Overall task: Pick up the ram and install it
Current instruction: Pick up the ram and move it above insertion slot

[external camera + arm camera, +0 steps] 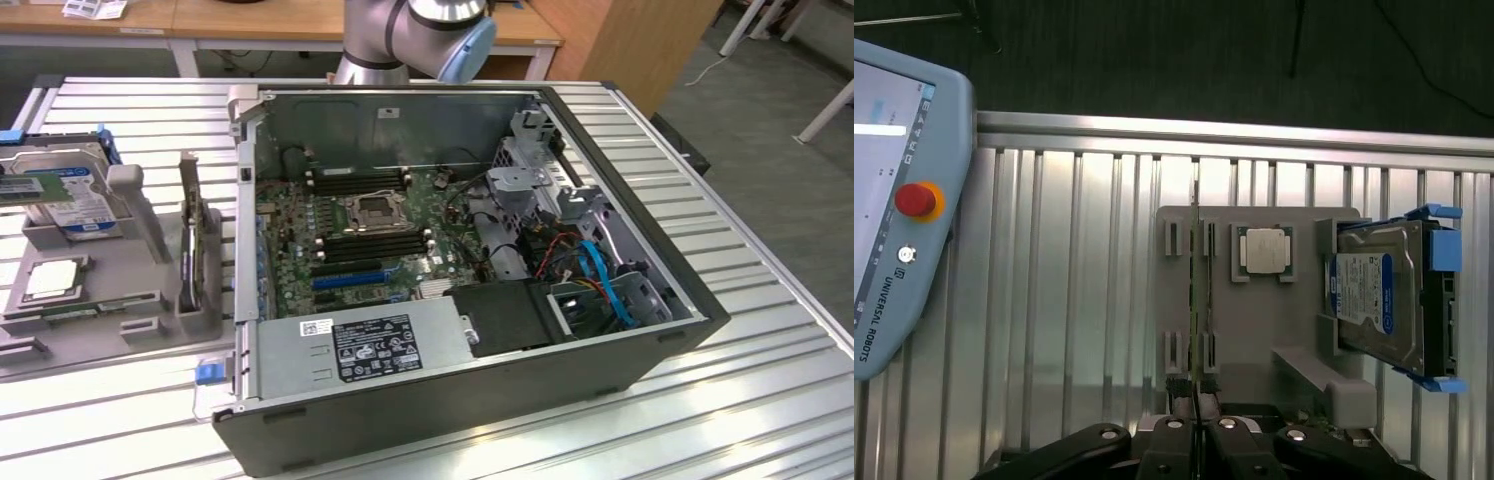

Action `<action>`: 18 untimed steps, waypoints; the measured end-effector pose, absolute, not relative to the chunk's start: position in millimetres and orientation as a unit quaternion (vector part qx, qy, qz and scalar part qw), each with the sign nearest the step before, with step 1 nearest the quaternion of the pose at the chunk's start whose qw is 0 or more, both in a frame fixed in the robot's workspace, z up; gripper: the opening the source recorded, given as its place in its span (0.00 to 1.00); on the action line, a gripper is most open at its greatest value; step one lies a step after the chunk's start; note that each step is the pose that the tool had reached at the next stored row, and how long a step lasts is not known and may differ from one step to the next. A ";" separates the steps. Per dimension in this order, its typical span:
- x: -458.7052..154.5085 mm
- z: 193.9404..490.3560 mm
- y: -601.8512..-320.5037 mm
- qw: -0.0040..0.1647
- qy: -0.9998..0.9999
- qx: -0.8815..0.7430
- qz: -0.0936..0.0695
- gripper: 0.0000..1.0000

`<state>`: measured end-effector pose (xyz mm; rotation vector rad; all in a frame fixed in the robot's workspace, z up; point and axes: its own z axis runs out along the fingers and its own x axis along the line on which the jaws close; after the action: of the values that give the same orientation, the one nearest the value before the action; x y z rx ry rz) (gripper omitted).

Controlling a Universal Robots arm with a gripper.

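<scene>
Ram (1194, 300): showing edge-on as a thin strip, sticking out from between the claw's fingertips and hanging over the gray holder.
Claw (1194, 395): fingers squeezing together on the ram's near end.
Arm (424, 30): standing behind the open computer case (561, 395), silver tube and blue joint cap showing; wrist facing down over the slatted table (1074, 300).
Holder (1254, 330): lying beyond the claw, carrying a silver CPU chip (1265, 250) and a hard drive (1379, 300).
Writing: pendant (914, 250), well off to the claw's side, is bearing "UNIVERSAL ROBOTS"; the hard drive's blue label is showing print too small to read.
</scene>
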<state>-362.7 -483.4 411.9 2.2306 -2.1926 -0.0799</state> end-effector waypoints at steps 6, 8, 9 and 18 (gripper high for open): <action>-362.7 411.9 -483.4 0.006 -0.701 0.713 -0.026 0.12; -361.6 412.1 -483.5 0.007 -0.701 0.713 -0.026 0.12; -361.0 411.9 -483.5 0.006 -0.701 0.713 -0.026 0.12; -351.6 411.9 -483.4 0.007 -0.701 0.713 -0.026 0.12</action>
<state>-351.6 -483.4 411.9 2.2303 -2.1925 -0.0802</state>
